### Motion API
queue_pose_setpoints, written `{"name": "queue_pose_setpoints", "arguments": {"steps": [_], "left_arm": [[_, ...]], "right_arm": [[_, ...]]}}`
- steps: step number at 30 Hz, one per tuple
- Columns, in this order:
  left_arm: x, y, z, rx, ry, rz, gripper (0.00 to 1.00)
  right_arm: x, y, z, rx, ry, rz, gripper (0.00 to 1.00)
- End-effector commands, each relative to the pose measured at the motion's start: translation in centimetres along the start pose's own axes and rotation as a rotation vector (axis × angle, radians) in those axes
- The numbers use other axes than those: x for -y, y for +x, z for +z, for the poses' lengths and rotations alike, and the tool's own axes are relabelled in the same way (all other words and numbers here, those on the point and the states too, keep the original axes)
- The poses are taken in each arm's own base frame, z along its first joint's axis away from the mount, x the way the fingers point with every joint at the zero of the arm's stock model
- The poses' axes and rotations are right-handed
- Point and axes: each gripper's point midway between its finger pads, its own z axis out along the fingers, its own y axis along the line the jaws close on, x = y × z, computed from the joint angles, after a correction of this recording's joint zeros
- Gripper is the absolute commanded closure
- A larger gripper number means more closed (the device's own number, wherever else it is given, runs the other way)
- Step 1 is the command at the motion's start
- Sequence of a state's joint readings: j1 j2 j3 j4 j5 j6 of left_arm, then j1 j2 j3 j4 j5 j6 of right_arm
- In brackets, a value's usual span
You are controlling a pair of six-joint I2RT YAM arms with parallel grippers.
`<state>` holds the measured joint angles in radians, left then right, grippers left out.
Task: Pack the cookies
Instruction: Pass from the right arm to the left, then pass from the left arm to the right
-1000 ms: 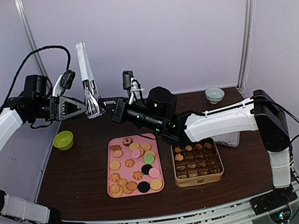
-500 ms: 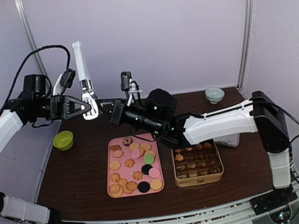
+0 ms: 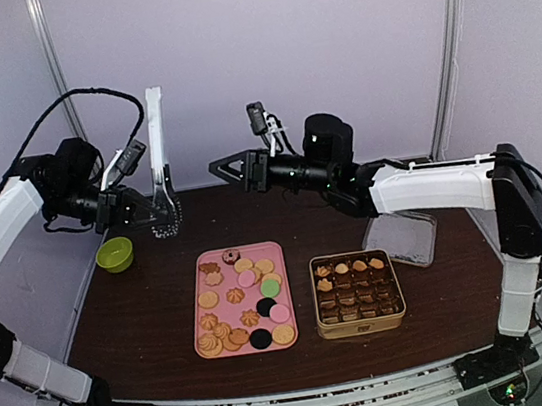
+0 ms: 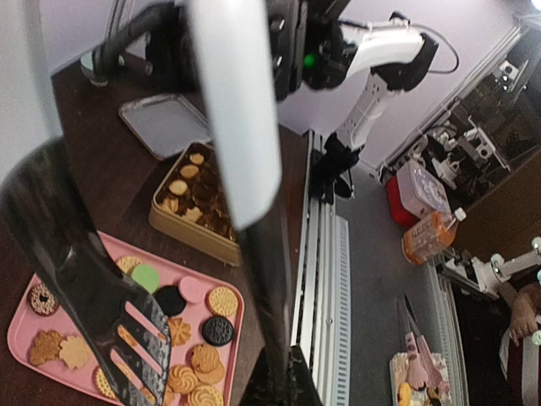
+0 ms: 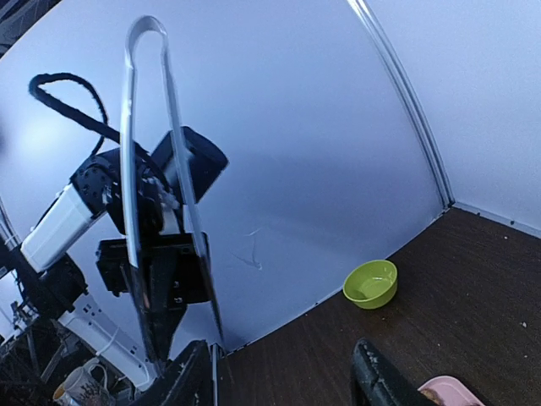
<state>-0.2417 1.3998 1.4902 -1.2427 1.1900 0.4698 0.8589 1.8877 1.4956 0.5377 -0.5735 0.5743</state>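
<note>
Evidently the tongs (image 3: 156, 138) are meant to do the lifting. The left pincer (image 3: 154, 212) is pinching them low on their arms and holds them upright, slotted heads down, above the back left of the tabletop (image 3: 145, 312). The right pincer (image 3: 220, 168) stands spread and empty in the air, near the tongs but apart from them. The cookies (image 3: 239, 300) lie on the pink tray (image 3: 257, 248) beside the partitioned tin (image 3: 362, 328). Only a few sit in its cells, so most of the packing looks undone.

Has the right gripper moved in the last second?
Yes. The right gripper has drawn back to the right, away from the tongs; its arm no longer crosses the far edge of the cookie tin.
</note>
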Motion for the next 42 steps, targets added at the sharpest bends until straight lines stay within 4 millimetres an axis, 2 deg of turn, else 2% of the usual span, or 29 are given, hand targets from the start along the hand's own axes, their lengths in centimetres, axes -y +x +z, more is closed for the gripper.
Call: {"name": "queue_pose_setpoints", "arguments": {"steps": [1, 5, 11, 15, 26, 32, 39, 42], "left_arm": [[1.9, 4.4, 0.4, -0.22, 0.047, 0.098, 1.0], [1.6, 6.3, 1.0, -0.345, 0.007, 0.159, 1.0], [1.9, 7.0, 1.3, -0.402, 0.003, 0.198, 1.0], [1.7, 7.2, 1.5, -0.42, -0.003, 0.207, 1.0], [1.3, 7.6, 1.7, -0.466, -0.023, 0.225, 1.0], [1.1, 8.0, 1.5, -0.491, -0.034, 0.235, 1.0], [1.2, 8.5, 1.5, -0.515, -0.026, 0.245, 1.0], [1.3, 8.9, 1.6, -0.535, -0.017, 0.244, 1.0]], "right_arm": [[-5.2, 0.3, -1.1, -0.156, -0.165, -0.072, 0.48], [-6.3, 0.9, -1.1, -0.218, -0.213, -0.079, 0.46], [-7.2, 1.4, -0.9, -0.251, -0.234, -0.129, 0.34], [-8.7, 1.5, -0.7, -0.245, -0.289, -0.152, 0.33], [-10.0, 3.0, 1.2, -0.29, -0.367, -0.111, 0.4], [-9.3, 5.2, 1.5, -0.365, -0.339, -0.11, 0.46], [-9.4, 7.3, 1.5, -0.428, -0.389, -0.045, 0.53], [-9.4, 7.3, 1.8, -0.425, -0.398, -0.025, 0.55]]}}
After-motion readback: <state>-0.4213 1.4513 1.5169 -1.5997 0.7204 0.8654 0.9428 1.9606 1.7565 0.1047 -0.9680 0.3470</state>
